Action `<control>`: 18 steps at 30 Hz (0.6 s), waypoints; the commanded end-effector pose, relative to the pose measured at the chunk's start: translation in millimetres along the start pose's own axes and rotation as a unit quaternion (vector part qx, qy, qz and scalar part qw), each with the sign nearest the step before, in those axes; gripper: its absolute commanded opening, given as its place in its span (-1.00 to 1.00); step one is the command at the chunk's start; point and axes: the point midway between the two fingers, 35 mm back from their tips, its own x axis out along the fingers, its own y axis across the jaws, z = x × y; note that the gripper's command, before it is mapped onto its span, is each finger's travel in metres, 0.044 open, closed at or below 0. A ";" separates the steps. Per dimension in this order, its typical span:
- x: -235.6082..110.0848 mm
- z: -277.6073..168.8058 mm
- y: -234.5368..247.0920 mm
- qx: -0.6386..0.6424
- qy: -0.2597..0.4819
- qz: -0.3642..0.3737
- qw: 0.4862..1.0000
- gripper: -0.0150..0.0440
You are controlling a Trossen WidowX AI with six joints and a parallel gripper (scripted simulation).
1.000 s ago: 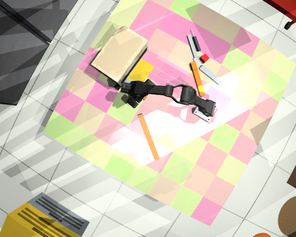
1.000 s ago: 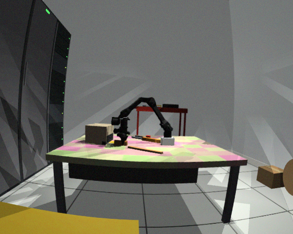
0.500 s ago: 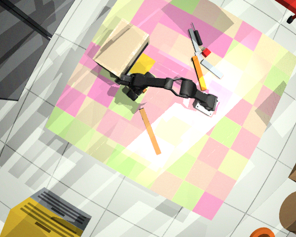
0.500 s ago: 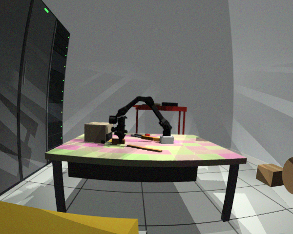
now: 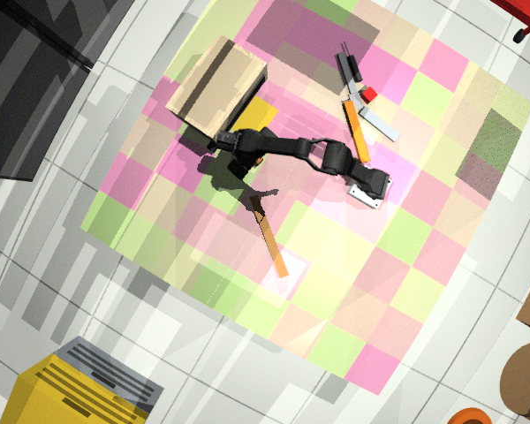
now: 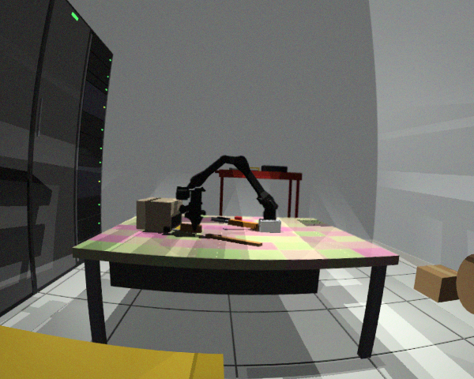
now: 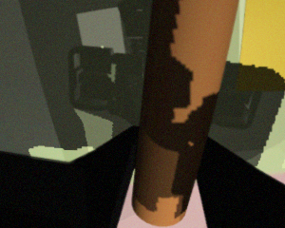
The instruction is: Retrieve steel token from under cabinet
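Observation:
The tan cabinet [image 5: 215, 87] [image 6: 156, 212] stands at the back left of the table. The yellow marked area [image 5: 256, 114] [image 7: 268, 43] lies just in front of it. My gripper [image 5: 246, 166] [image 6: 194, 229] [image 7: 166, 137] hangs low over the table in front of the cabinet, beside the marked area. It is shut on an orange round rod [image 7: 185, 85] [image 5: 257, 160], near the rod's end. The rod points away toward the cabinet's dark underside. Most of it is hidden under my arm in the overhead view. I do not see the steel token in any view.
A long flat orange stick [image 5: 268, 237] [image 6: 233, 239] lies on the table in front of my gripper. Near the arm's base [image 5: 370, 186] lie an orange bar [image 5: 357, 132], a grey angled bar [image 5: 379, 123], a dark tool [image 5: 354, 65] and a red cube [image 5: 369, 94].

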 end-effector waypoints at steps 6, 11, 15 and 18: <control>0.9 2.1 -13.8 0.003 -0.003 -0.006 1.000 -0.49; 0.9 2.1 -18.5 0.003 -0.003 -0.006 1.000 -0.49; 0.9 2.1 -20.7 0.003 -0.003 -0.006 1.000 -0.49; 0.9 2.1 -20.7 0.003 -0.003 -0.006 1.000 -0.49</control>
